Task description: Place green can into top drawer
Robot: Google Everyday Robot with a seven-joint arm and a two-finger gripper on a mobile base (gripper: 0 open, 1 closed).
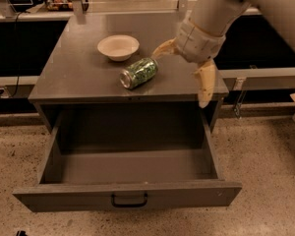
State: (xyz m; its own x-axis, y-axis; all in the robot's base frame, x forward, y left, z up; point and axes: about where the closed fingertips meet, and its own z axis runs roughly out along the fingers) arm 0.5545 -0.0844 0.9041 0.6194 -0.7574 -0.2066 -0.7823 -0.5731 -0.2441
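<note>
The green can (139, 73) lies on its side on the grey cabinet top (78, 73), near the front edge. The top drawer (64, 168) is pulled out below it, with nothing showing inside; its black handle (130, 200) is on the front panel. My gripper (183, 68) hangs over the right part of the cabinet top, just right of the can. It is open and empty, with one cream finger (162, 48) near the can's far end and the other finger (205, 85) pointing down past the front edge.
A cream bowl (118, 47) stands on the cabinet top behind the can. A shelf with black panels (265, 43) runs behind and to both sides. The floor (265, 161) is speckled.
</note>
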